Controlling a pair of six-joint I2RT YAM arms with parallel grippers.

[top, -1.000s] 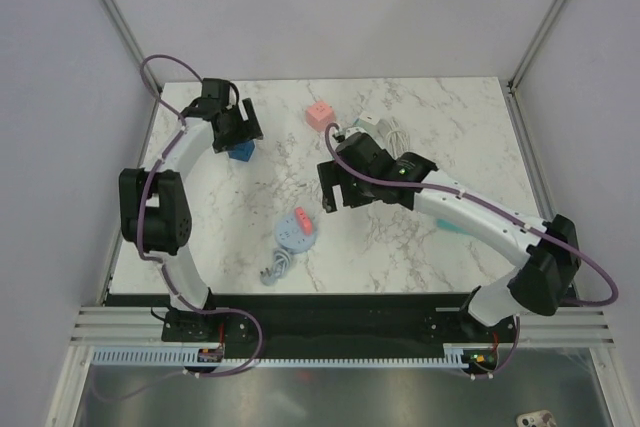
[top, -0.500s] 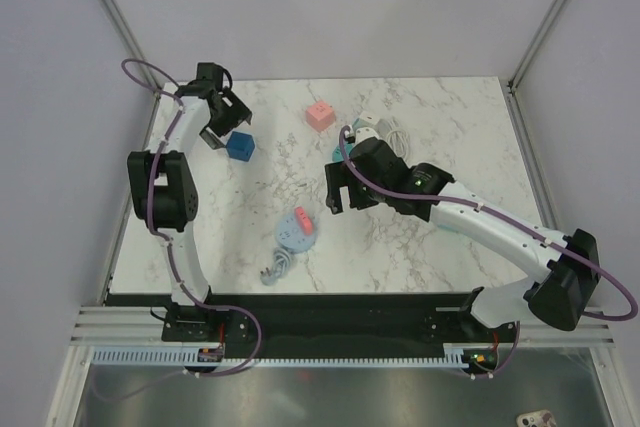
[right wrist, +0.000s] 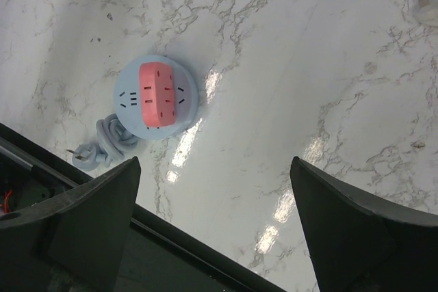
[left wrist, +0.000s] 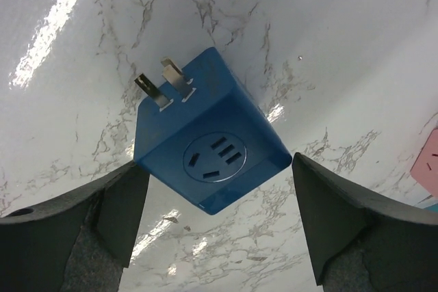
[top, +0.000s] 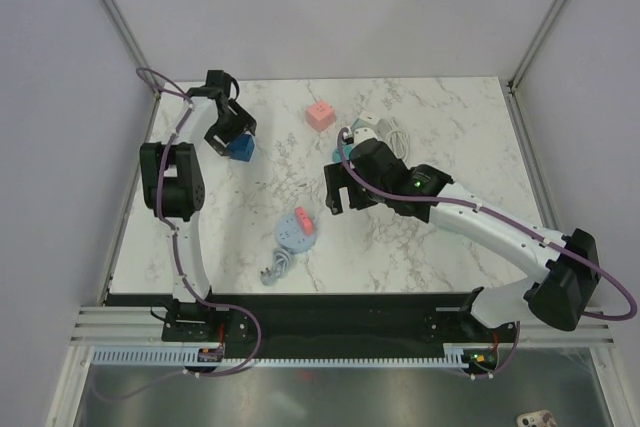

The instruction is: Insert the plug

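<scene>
Leftmost, at the desk's [top: 420, 247] far-left corner, the left gripper [left wrist: 219, 165] stood spread wide with the blue cube plug [left wrist: 212, 148] between its fingers, metal prongs [left wrist: 164, 83] pointing away; contact with either finger could not be told. Nearer the middle and toward the front edge lay the round pale-blue socket [right wrist: 159, 97] with a red slotted block [right wrist: 159, 94] on top and its grey cord [right wrist: 102, 147] coiled beside it. Right of that, the right gripper [right wrist: 215, 169] hung above the desk, fingers apart and empty.
</scene>
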